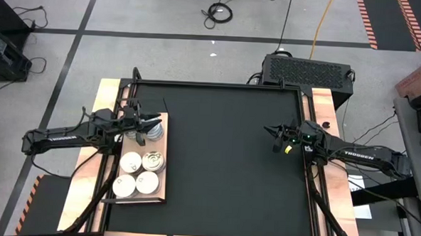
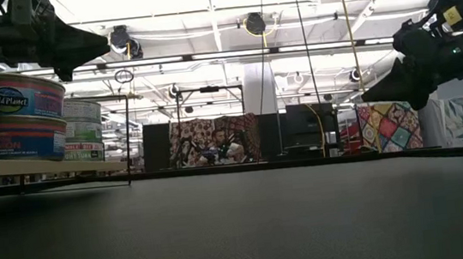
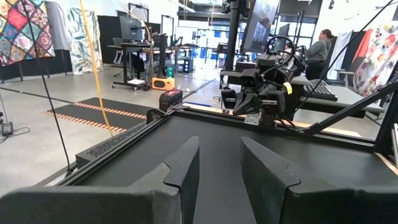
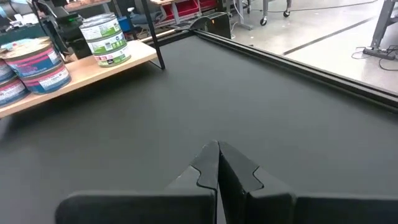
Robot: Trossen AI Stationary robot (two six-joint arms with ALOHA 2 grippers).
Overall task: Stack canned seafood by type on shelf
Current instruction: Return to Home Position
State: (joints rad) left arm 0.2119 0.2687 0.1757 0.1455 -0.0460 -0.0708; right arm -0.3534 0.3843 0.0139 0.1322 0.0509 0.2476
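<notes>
The canned seafood stands in stacks on the light-brown shelf (image 1: 159, 194) at the mat's left edge. White-topped tins (image 1: 129, 162) and a printed-top tin (image 1: 154, 161) stand at its near part, and silver-grey-topped tins (image 1: 156, 133) at its far end. In the low view the stacks (image 2: 27, 112) are two or three tins high. My left gripper (image 1: 152, 122) hovers open and empty above the far-end tins; it also shows in the left wrist view (image 3: 217, 168) and the low view (image 2: 89, 43). My right gripper (image 1: 272, 137) is shut and empty above the mat's right side (image 4: 217, 149).
The black mat (image 1: 230, 161) fills the middle between both arms. A raised black frame (image 4: 298, 59) borders the mat. The green-labelled stack (image 4: 106, 37) stands at the shelf's far end. People sit in the room far behind the table (image 2: 216, 148).
</notes>
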